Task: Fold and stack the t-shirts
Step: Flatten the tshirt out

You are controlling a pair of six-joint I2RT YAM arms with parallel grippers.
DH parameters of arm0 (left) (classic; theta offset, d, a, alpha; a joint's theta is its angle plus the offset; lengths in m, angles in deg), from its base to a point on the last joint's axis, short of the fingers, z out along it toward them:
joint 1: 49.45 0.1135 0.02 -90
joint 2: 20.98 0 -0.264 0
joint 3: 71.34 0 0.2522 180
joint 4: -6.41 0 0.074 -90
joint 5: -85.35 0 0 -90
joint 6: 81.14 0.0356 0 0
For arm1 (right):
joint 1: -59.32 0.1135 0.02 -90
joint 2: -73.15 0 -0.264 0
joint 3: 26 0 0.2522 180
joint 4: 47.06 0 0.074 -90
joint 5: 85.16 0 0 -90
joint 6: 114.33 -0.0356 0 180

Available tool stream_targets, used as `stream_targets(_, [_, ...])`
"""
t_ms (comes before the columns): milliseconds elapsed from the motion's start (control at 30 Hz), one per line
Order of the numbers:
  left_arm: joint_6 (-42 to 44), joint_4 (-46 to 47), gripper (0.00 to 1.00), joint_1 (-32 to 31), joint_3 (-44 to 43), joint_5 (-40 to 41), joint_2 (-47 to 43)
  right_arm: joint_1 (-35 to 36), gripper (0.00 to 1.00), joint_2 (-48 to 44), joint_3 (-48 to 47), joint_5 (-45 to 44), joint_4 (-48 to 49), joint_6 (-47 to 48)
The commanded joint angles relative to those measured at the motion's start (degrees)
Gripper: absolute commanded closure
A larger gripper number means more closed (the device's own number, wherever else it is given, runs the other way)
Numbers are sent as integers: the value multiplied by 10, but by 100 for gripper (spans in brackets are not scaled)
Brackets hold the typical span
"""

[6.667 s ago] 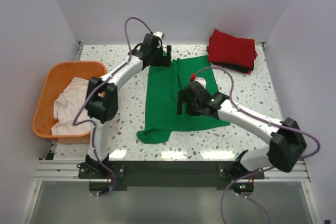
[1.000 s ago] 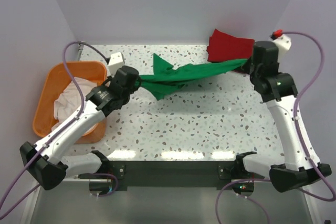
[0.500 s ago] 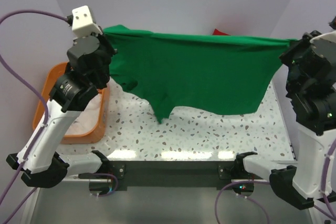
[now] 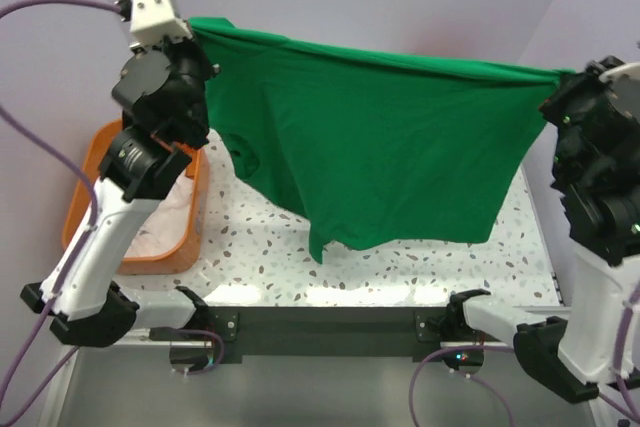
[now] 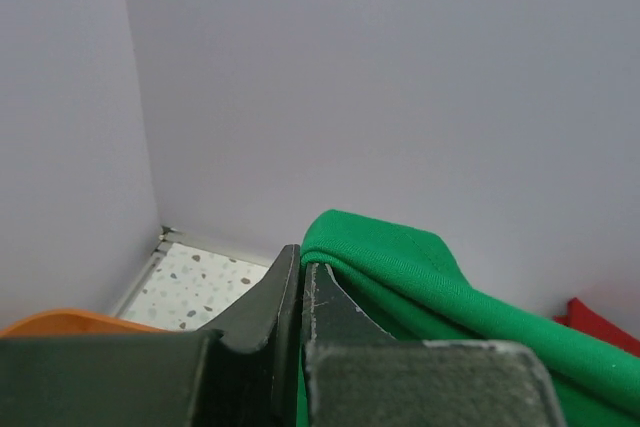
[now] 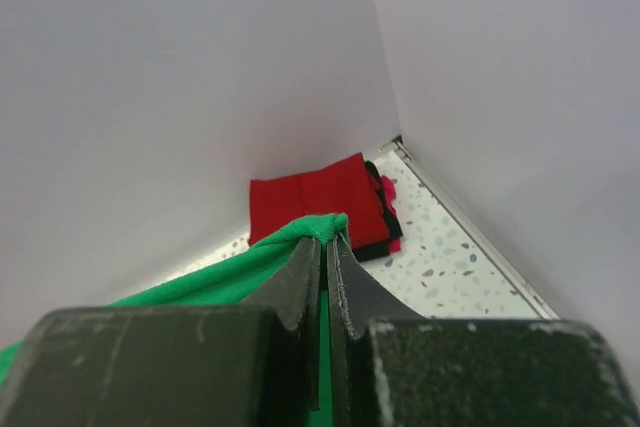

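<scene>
I'm holding the green t-shirt (image 4: 380, 157) taut, nine to three o'clock, left fingers (image 5: 298, 277) and right fingers (image 6: 318, 262) clamped on its corners.

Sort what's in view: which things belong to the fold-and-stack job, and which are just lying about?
Job in hand:
green t-shirt, stretched in the air between the left gripper and right gripper, both shut on it
folded red t-shirt in the far corner
off-white t-shirt in the orange basket

Lying about:
the orange basket itself
table
</scene>
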Motion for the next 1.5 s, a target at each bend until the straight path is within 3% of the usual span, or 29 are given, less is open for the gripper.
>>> stream_targets(0, [36, 36, 100, 39, -47, 38, 60, -7, 100, 52, 25, -30, 35, 29])
stream_targets(133, [-12, -16, 100, 93, -113, -20, 143, -8, 100, 89, 26, -32, 46, 37])
stream_targets(267, [-34, -53, 100, 106, -139, -29, 144, -9, 100, 83, 31, -20, 49, 34])
stream_targets(633, [-109, -41, 100, 106, 65, -133, -104, -9, 100, -78, 128, 44, 14, -5])
stream_targets(767, [-130, -71, 100, 106, 79, -208, -162, -9, 100, -139, 138, 62, -33, -22])
stream_targets(967, [-131, -87, 100, 106, 33, -260, -219, -9, 100, -162, 58, 81, -103, -20])
stream_targets(1167, [-113, -78, 100, 106, -4, -218, -156, -7, 100, -130, 55, 21, -93, -15])
stream_targets(1333, [-97, -26, 100, 106, 66, -119, -52, -7, 100, -57, 168, -2, -37, -12])
stream_targets(1467, [-87, 26, 100, 129, 128, -118, 44, -14, 100, -5, 276, -4, 53, -18])
